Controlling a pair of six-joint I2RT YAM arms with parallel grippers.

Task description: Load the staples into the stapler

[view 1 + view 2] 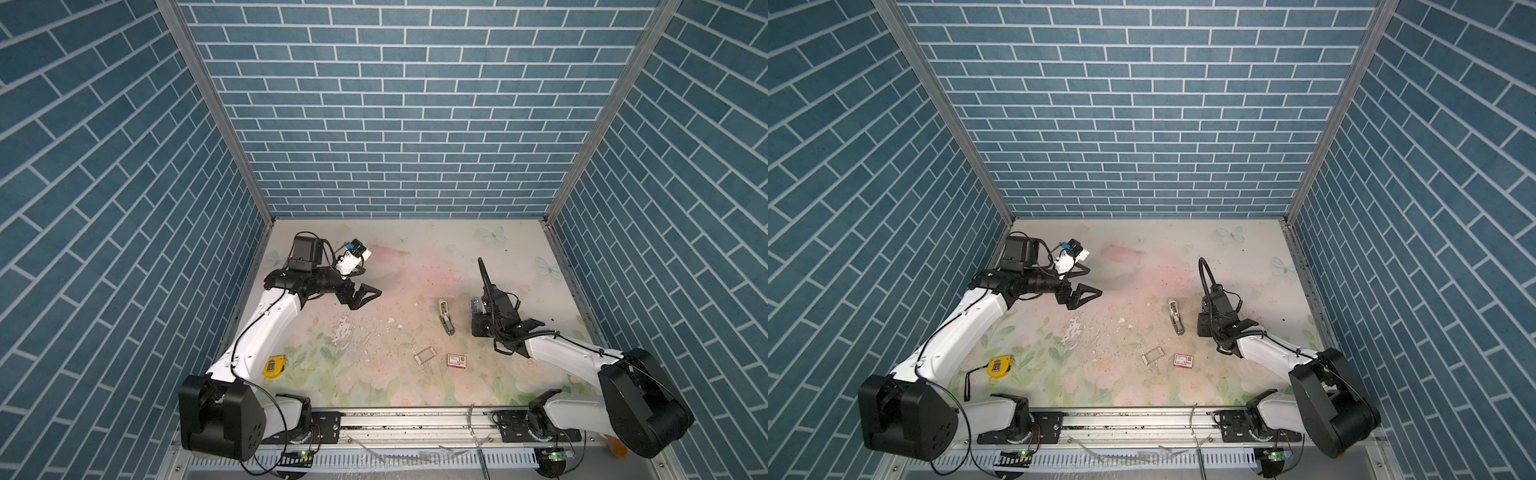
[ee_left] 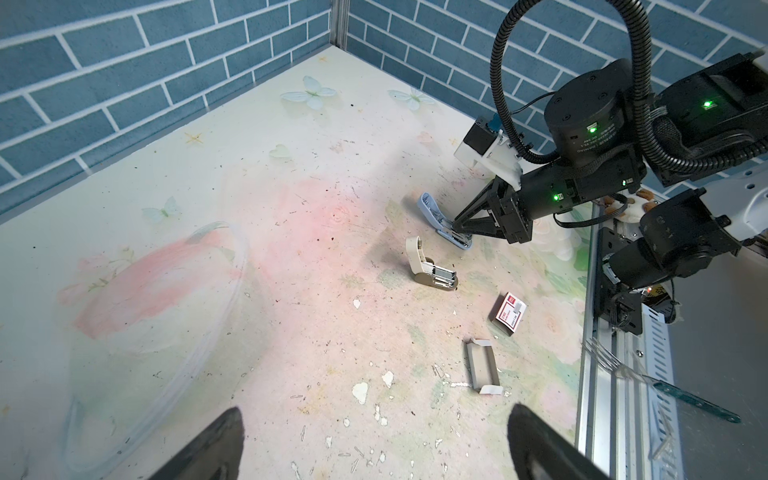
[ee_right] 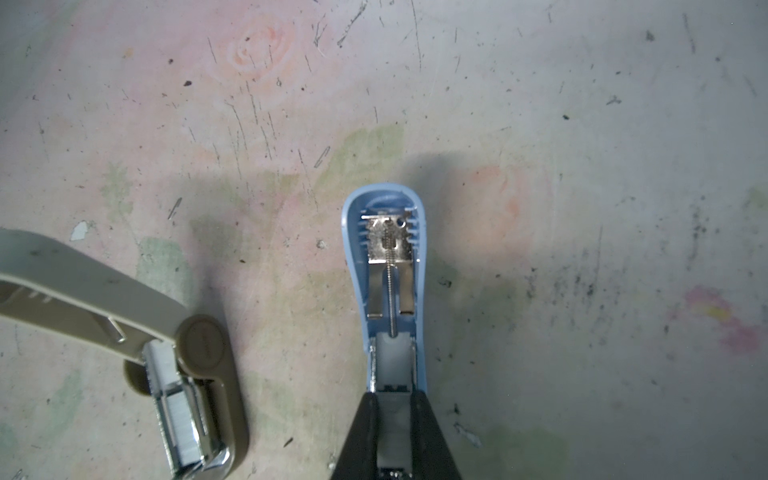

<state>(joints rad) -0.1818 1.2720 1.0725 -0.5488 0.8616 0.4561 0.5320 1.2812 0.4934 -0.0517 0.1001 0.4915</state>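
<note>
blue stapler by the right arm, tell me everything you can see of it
The light blue plastic stapler lies on the floral tabletop, hinged open. Its raised lid shows a shiny metal plate and spring inside. The right hand, nearly shut, sits over its staple tray. A beige stapler lies beside it, not touching.

- Red-and-white box (image 2: 510,312): printed label, too small to read.
- Yellow tape measure (image 1: 273,365): label illegible.
- Beige stapler (image 3: 187,353): embossed hinge mark, unreadable.

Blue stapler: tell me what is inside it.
The blue stapler lies open, showing a spring and metal plate. The right fingers pinch a grey strip, seemingly staples, hiding the channel beneath.
</note>
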